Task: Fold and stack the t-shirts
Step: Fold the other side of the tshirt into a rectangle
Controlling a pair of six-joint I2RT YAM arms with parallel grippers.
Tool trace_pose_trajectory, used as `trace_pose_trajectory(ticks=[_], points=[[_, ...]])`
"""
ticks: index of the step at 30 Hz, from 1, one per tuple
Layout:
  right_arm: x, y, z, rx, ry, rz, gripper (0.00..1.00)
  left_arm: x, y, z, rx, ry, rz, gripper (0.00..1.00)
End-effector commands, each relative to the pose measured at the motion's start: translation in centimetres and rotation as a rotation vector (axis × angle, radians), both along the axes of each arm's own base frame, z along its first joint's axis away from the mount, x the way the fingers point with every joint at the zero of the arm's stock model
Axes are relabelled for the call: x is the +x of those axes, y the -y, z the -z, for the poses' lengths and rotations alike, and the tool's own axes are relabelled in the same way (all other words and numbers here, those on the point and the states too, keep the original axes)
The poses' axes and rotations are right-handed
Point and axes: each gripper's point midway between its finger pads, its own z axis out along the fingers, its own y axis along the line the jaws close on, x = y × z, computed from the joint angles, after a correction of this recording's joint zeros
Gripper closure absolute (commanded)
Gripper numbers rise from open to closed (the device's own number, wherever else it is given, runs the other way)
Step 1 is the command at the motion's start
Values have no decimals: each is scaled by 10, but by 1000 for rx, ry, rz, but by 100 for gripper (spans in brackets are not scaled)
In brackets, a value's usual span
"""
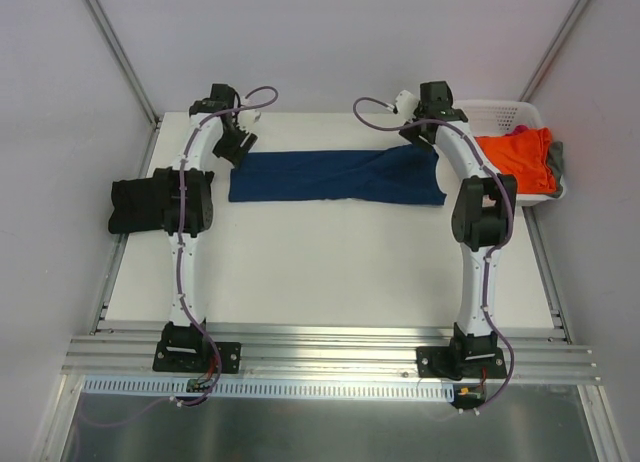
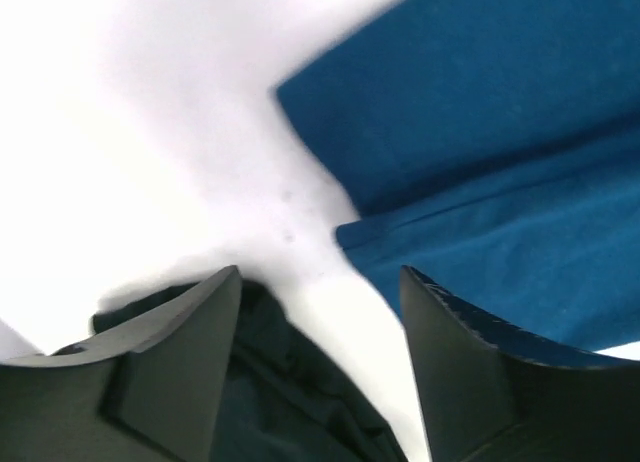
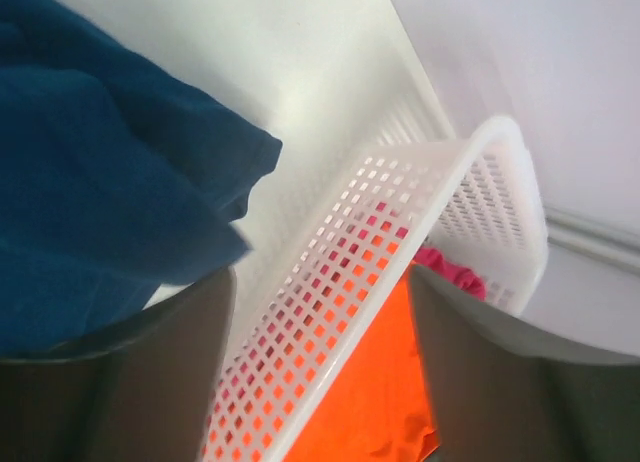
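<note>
A navy blue t-shirt (image 1: 335,175) lies folded into a long strip across the back of the table. My left gripper (image 1: 237,142) hovers just off its left end, open and holding nothing. In the left wrist view the jaws (image 2: 320,282) stand apart over bare table, with the blue shirt (image 2: 480,132) to the right and a black t-shirt (image 2: 300,382) below. That black shirt (image 1: 135,204) sits folded at the table's left edge. My right gripper (image 1: 425,132) is open at the strip's right end. Between its fingers (image 3: 320,282) show the basket wall and orange cloth, with the blue shirt (image 3: 100,182) to the left.
A white plastic basket (image 1: 505,112) stands at the back right corner. It holds an orange shirt (image 1: 515,157), a pink one (image 1: 522,130) and a grey one (image 1: 556,160). In the right wrist view, orange cloth (image 3: 370,402) shows past the basket's lattice wall (image 3: 400,232).
</note>
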Motion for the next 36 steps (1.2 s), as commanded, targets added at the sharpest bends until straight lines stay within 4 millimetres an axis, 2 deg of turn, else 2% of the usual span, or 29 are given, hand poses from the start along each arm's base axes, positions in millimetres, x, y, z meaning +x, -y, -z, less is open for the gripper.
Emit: trace_pose_trajectory(ticks=[1, 2, 3, 4, 5, 6, 8, 9, 10, 11, 13, 14, 15, 17, 18, 19, 20, 21, 23, 28, 33, 36], points=[[-4, 24, -51, -78, 131, 99, 14, 14, 6, -88, 18, 221, -63, 34], [-7, 24, -60, -68, 152, 108, 1, 12, 14, -97, 1, 233, -51, 30], [-14, 21, -63, -39, 152, 115, 3, 8, 22, -113, -23, 259, -38, 18], [-19, 16, -75, -2, 166, 115, 3, 2, 29, -113, -38, 249, -31, 4], [-29, 10, -95, 43, 185, 111, 3, -5, 53, -115, -126, 233, 18, 1], [-40, -7, -95, 116, 150, 93, 3, -14, 65, -119, -162, 223, 45, 1], [-54, -24, -104, 176, 132, 70, 3, -23, 92, -119, -213, 207, 98, 1], [-65, -42, -95, 247, 74, 63, 3, -26, 104, -117, -249, 190, 115, 1], [-67, -48, -102, 291, 72, 68, 3, -28, 113, -115, -277, 177, 114, 1], [-75, -55, -84, 321, -9, 85, 3, -29, 121, -105, -292, 149, 116, 1], [-80, -72, -76, 433, -72, 97, 3, -32, 134, -99, -355, 110, 93, 1], [-85, -85, -63, 477, -136, 75, 3, -31, 139, -86, -371, 76, 76, 1], [-88, -90, -54, 503, -169, 75, 3, -31, 145, -84, -398, 65, 66, 1], [-97, -106, -39, 564, -249, 67, 3, -33, 152, -69, -435, 13, 32, 1], [-98, -110, -20, 581, -304, 87, 3, -36, 157, -66, -460, -9, 32, 1], [-101, -116, -13, 615, -345, 115, 3, -38, 161, -61, -483, -34, 12, 1], [-105, -119, -11, 641, -387, 132, 3, -40, 163, -52, -492, -60, 6, 1], [-108, -127, 5, 674, -454, 140, 3, -42, 164, -47, -500, -80, -4, 1], [-117, -134, 22, 709, -520, 171, 3, -43, 166, -35, -505, -110, -22, 1], [-134, -128, 53, 661, -605, 200, 3, -42, 162, -11, -487, -147, -33, 1], [-171, -121, 70, 633, -768, 230, 3, -47, 163, -4, -510, -183, -37, 1], [-196, -118, 72, 628, -881, 251, 3, -44, 162, -1, -514, -185, -48, 1]])
